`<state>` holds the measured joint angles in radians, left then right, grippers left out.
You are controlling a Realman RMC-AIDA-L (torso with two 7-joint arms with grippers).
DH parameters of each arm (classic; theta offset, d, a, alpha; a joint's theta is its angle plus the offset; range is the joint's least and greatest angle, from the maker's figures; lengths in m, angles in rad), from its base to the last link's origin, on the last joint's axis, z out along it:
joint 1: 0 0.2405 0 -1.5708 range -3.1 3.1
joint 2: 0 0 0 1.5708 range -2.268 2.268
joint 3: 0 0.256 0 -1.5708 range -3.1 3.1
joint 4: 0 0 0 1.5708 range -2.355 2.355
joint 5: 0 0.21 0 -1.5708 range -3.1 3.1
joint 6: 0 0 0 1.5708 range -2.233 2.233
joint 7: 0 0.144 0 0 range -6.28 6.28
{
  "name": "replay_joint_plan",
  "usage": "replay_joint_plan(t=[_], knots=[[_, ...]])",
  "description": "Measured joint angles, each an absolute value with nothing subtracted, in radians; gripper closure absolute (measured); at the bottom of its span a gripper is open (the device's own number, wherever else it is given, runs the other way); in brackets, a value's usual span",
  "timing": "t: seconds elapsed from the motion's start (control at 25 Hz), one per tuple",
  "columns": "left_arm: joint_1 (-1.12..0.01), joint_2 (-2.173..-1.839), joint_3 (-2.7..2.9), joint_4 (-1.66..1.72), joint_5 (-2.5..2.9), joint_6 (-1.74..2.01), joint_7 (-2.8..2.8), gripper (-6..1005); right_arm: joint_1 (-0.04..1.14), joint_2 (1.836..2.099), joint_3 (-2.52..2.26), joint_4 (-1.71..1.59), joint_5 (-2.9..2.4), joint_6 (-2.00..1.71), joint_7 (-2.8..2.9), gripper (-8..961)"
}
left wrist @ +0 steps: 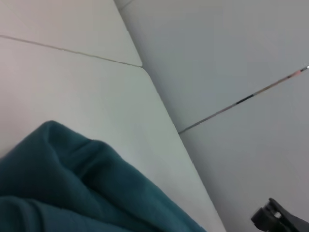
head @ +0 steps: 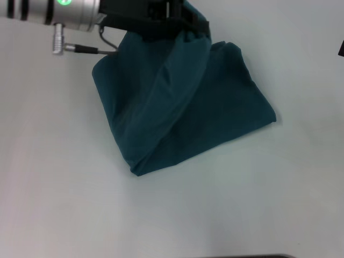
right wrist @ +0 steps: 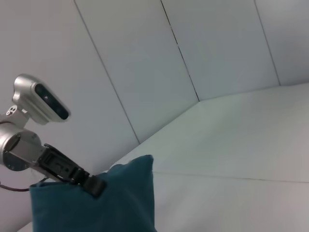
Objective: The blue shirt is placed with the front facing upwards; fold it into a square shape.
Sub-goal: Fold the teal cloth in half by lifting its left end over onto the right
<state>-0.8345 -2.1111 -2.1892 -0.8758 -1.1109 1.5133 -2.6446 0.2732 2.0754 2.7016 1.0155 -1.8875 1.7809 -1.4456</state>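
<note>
Teal-blue cotton, the blue shirt lies bunched and part-folded on the white table. I see my left gripper at the shirt's far edge, fingers closed on a pinch of the cloth and holding that edge lifted. Of the right arm only a dark sliver shows, well off to the shirt's right; its fingers I cannot tell.

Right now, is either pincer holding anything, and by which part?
The left pincer holds the blue shirt by its far top edge, lifted off the table. The right pincer is out of view.
</note>
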Motion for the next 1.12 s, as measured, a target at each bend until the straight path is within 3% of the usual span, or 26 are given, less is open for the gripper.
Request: replay_joint_plan(t=[0.28,1.12], knots=[[-0.867,-2.112,-2.126,-0.832,-1.091,1.409,-2.645,906,0.278,2.077,2.701,1.013,-1.886,1.781,-1.446,935],[-0.918,-2.158,-2.062,-0.758,-1.064,1.319,-2.645,886,0.278,2.077,2.7,1.003,-1.887,1.786,-1.446,925]])
